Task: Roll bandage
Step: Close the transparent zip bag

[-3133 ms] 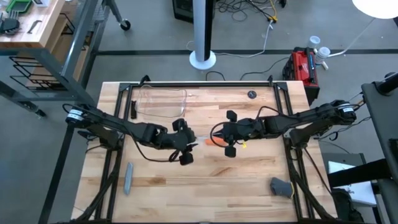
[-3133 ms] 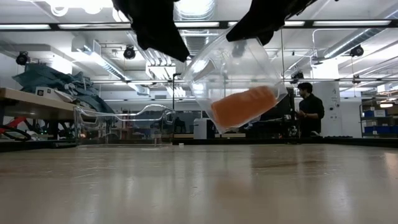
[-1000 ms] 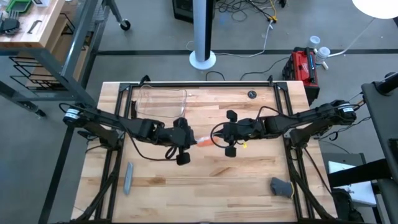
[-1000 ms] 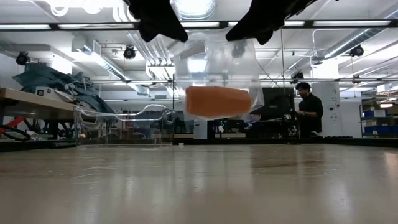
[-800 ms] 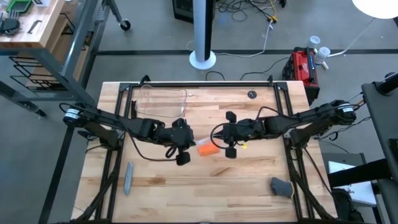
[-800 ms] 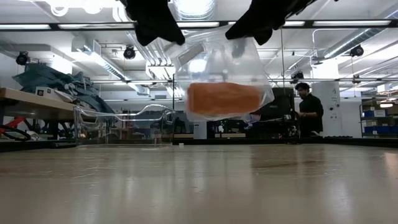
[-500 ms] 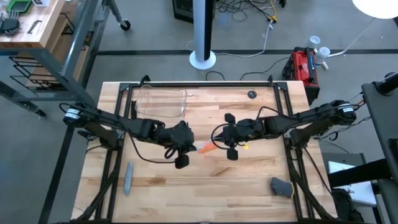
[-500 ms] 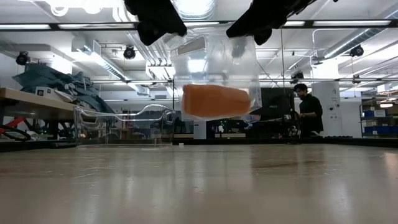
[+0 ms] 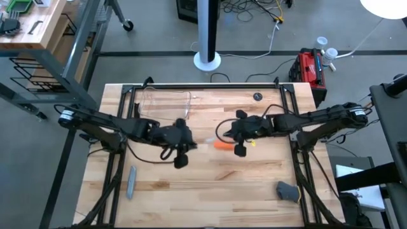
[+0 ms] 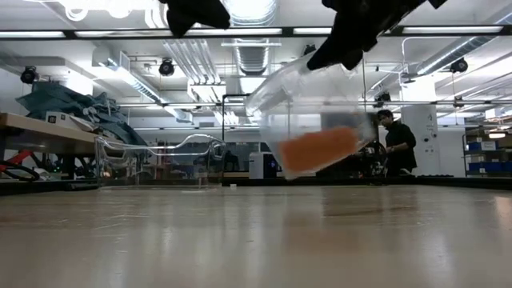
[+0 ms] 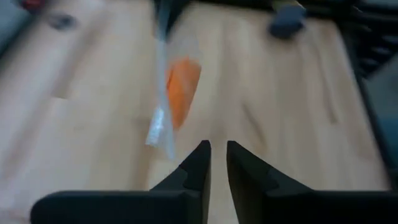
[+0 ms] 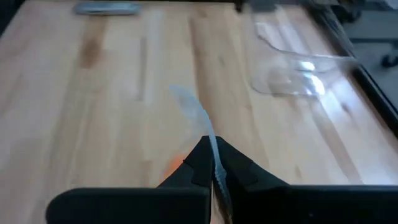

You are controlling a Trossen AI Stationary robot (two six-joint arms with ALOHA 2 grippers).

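Observation:
The bandage [image 10: 316, 150] is a stubby orange roll inside a clear plastic wrap [image 10: 308, 104], which hangs clear above the table. It also shows in the high view as an orange bandage [image 9: 222, 145] between the two arms. My right gripper [image 9: 239, 141] is shut on the wrap. My left gripper [image 9: 180, 147] stands to the table's left of the wrap, apart from it. In its wrist view my left gripper [image 11: 217, 158] shows a narrow gap with nothing in it, and the bandage [image 11: 181, 87] hangs ahead of it. My right gripper pinches the clear wrap's upper edge [image 12: 210, 140] between its two fingers; a free strip of wrap [image 12: 189, 102] sticks out past the fingertips. The wrap hangs tilted below the fingers [image 10: 346, 44], lifted clear, with the orange roll in its bottom.
A clear plastic container [image 9: 166, 102] stands at the table's far left. A grey bar [image 9: 131, 181] lies near the front left, a dark grey object [image 9: 287, 189] at the front right, and a small black disc [image 9: 257, 97] at the far edge. A person [image 10: 398, 142] stands in the room behind.
My left gripper has let go of the wrap and drawn back toward the table's left edge. The wrap with the bandage, held level between both grippers before, has swung toward my right gripper and now hangs tilted from it alone.

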